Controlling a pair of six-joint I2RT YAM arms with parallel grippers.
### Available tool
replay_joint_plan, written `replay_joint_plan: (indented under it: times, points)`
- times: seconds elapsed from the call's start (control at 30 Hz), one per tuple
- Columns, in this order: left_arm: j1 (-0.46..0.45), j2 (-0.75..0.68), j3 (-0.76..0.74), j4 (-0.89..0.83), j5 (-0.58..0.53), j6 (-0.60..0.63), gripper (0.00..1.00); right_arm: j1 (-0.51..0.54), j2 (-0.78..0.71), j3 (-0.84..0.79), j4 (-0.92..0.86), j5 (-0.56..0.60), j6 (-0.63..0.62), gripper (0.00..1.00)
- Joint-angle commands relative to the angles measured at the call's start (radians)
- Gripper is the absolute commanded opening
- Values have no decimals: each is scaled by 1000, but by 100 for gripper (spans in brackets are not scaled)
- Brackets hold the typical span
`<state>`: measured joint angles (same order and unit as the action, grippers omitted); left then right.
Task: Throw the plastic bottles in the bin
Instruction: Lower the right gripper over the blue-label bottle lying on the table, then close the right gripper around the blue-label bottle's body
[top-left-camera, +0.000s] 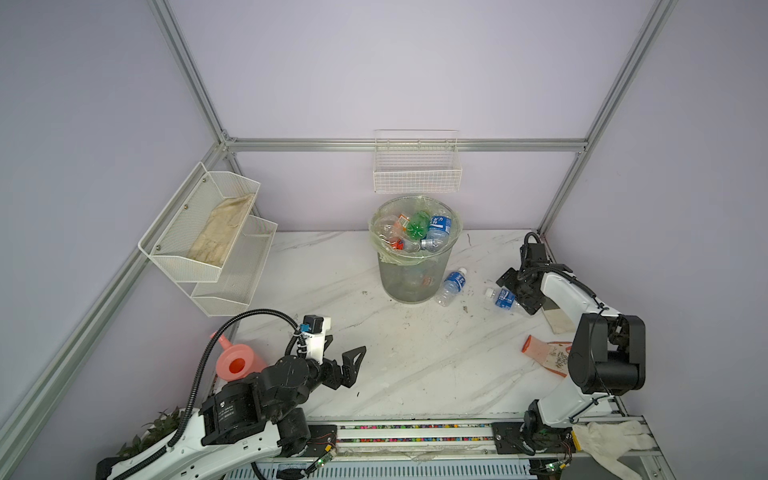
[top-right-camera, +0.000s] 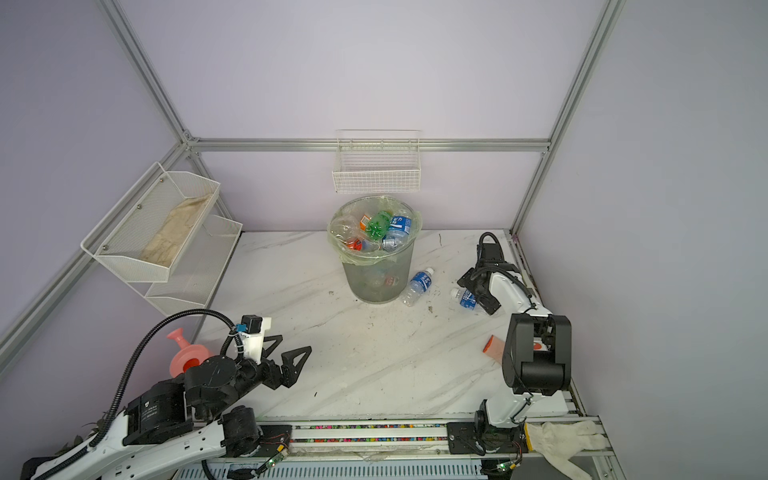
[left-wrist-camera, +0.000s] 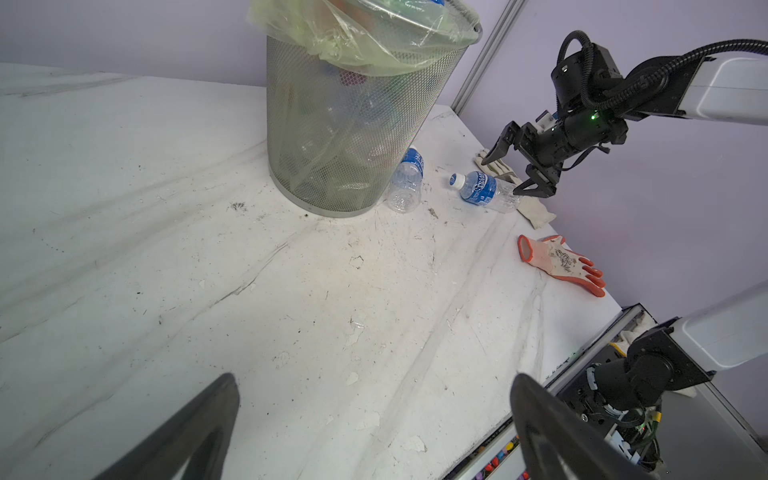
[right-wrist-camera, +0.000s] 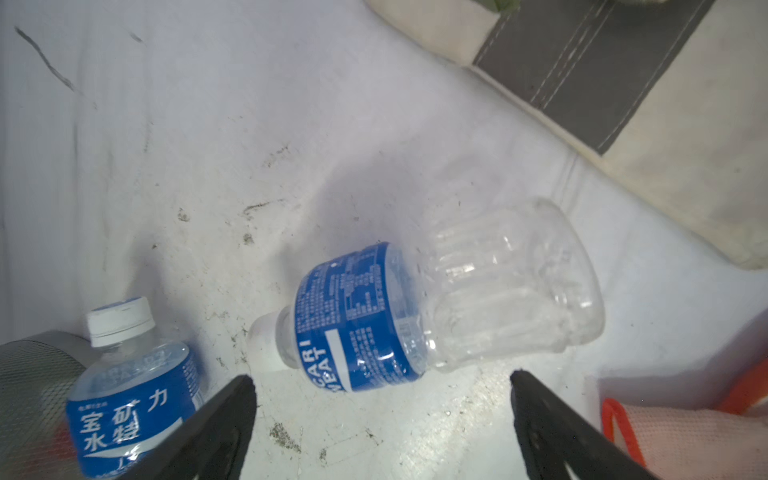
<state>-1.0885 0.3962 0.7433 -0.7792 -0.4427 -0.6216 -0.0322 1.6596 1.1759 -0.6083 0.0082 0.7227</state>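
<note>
The bin (top-left-camera: 409, 278) (top-right-camera: 376, 278), a grey wire-mesh wastebasket lined with a pale green bag, stands just above the centre of both top views on the white marble table (top-left-camera: 415, 374). A white wire wall basket (top-left-camera: 417, 170) hangs above it. A heap of plastic bottles (top-left-camera: 399, 232) fills the bin to the rim, with a green-tinted bottle (top-left-camera: 417, 226) on top.

Two bottles lie on the table right of the bin. The blue-label bottle by the bin (top-left-camera: 453, 286) (left-wrist-camera: 407, 178) lies on its side just beside the bin's foot, its white cap towards the upper right. The second blue-label bottle (top-left-camera: 503, 298) (left-wrist-camera: 484, 192) (right-wrist-camera: 415, 307) lies further right, also on its side, with its cap towards the bin.

The right gripper (top-left-camera: 513, 297) (left-wrist-camera: 502, 176) (right-wrist-camera: 380, 380) hangs low over this second bottle with its fingers spread wide and nothing in them. In the right wrist view the bottle lies in the gap just ahead of the two fingertips. Whether a fingertip touches it cannot be told.

The left gripper (top-left-camera: 347, 345) (top-right-camera: 295, 344) (left-wrist-camera: 374, 378) sits at the lower left of the top views, well apart from the bottles, wide open and empty above bare tabletop.

An orange-and-white glove (top-left-camera: 544, 353) (left-wrist-camera: 559, 259) lies on the table at the right. A pink watering can (top-left-camera: 237, 365) stands at the lower left, and a white two-tier mesh rack (top-left-camera: 208, 232) hangs on the left wall.
</note>
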Motion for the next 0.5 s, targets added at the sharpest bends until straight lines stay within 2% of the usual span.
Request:
replay_joint_plan:
  times: [0.0,0.33,0.47]
  points:
    - [-4,-23,-35,8,3,-17,100,0,7,-22,48,-58,73,97]
    - [-3,-54,-53,-12,-7,-29,100,-7,44,37,57,-72,211,97]
    - [-4,-50,-51,-11,-9,-26,100,-26,112,76,55,-109,286,97]
